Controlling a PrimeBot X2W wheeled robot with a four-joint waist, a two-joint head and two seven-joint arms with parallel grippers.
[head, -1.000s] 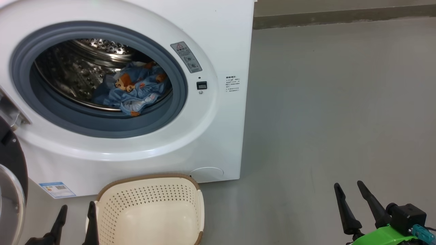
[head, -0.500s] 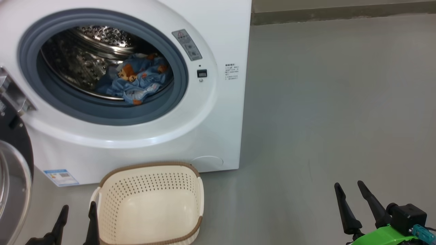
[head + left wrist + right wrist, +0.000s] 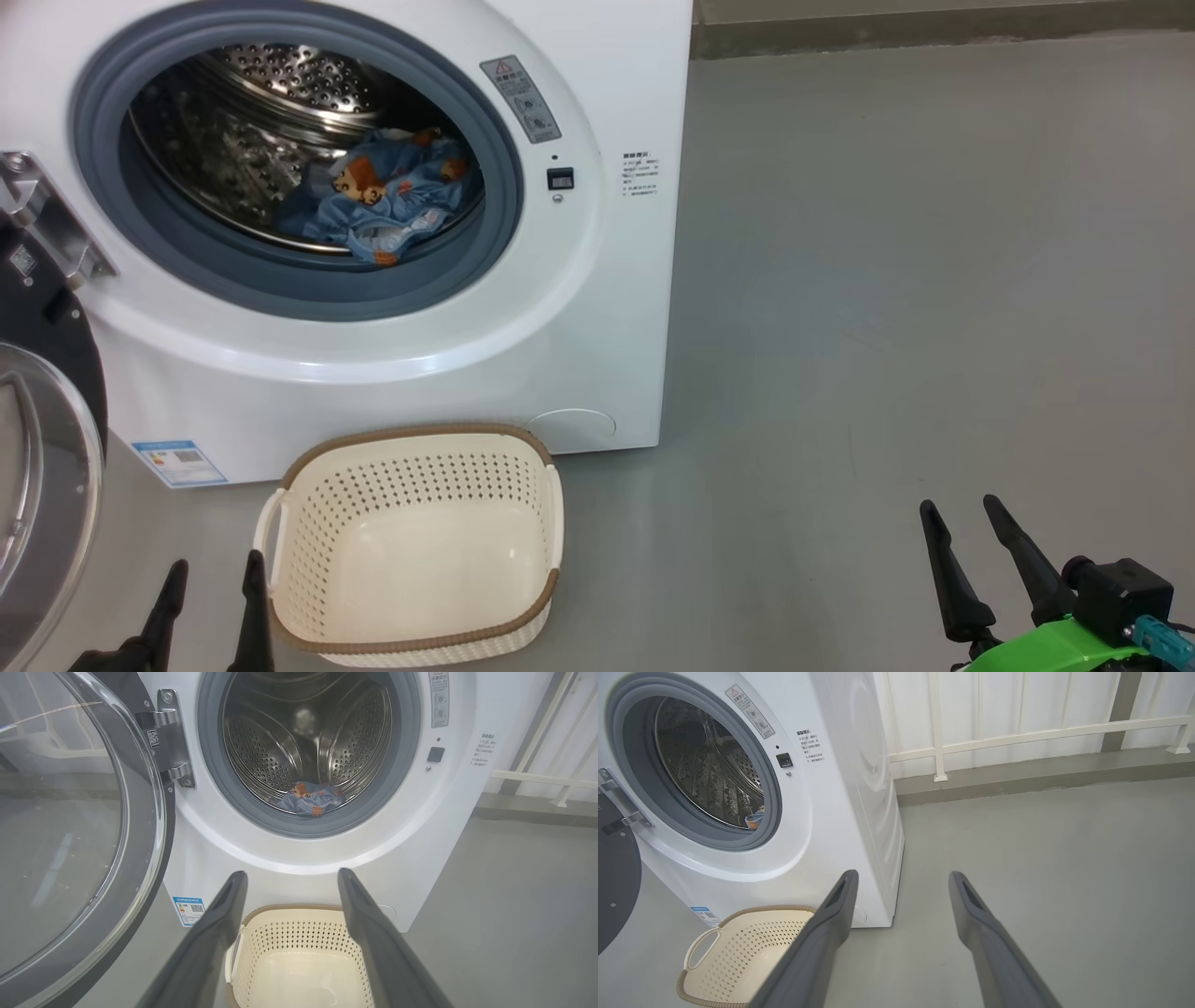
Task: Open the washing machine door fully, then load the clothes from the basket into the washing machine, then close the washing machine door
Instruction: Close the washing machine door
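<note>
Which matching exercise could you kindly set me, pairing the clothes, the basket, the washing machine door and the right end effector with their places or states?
Things: 1 clothes; 2 basket; 3 washing machine door; 4 right end effector.
States: A open, holding nothing; B empty, on the floor; C swung open, on the robot's left; D lying in the drum.
Pairs: 1-D; 2-B; 3-C; 4-A.

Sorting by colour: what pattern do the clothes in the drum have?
Light-blue clothes with orange cartoon prints; head view.
</note>
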